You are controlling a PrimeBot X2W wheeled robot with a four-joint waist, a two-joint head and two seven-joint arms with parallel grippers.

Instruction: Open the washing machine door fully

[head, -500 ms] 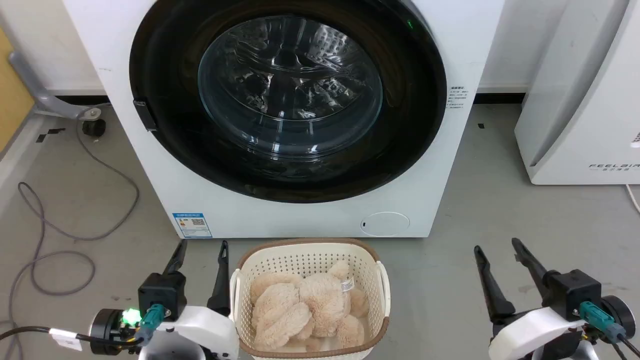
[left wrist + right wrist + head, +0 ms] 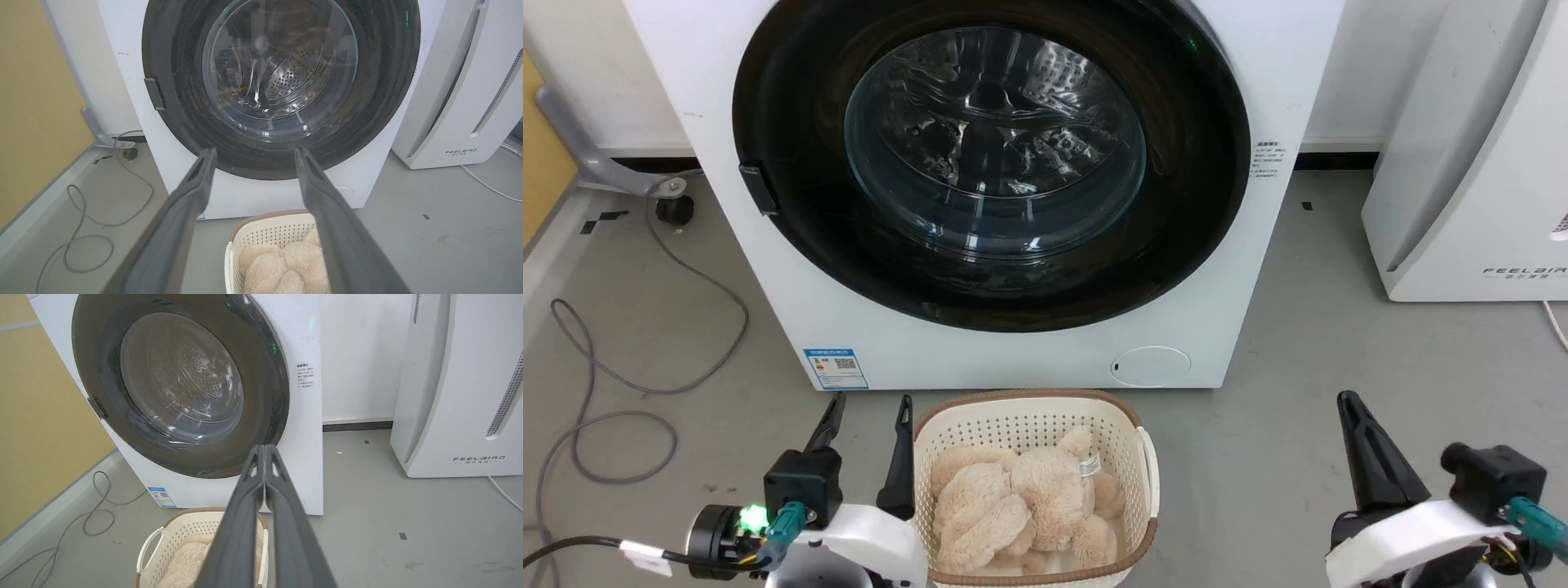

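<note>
The white washing machine [image 2: 727,245] stands straight ahead, its round glossy black door [image 2: 792,229] lying flat against the front with a small latch tab at its left rim. The same door [image 2: 175,118] fills the top of the left wrist view, and the door [image 2: 261,416] also shows in the right wrist view. My left gripper [image 2: 870,402] hovers open low at the left, well short of the machine, fingers [image 2: 196,179] apart. My right gripper [image 2: 1347,400] is low at the right, shut on nothing, its fingers [image 2: 261,457] pressed together.
A cream laundry basket [image 2: 947,416] holding a beige plush toy [image 2: 1021,498] sits on the grey floor just before the machine, between my grippers. A white FEELBIRD appliance [image 2: 1470,163] stands at the right. A grey cable [image 2: 621,384] loops on the floor at the left.
My right gripper has gone from open to shut and its wrist has turned. My left gripper has shifted slightly right, still open.
</note>
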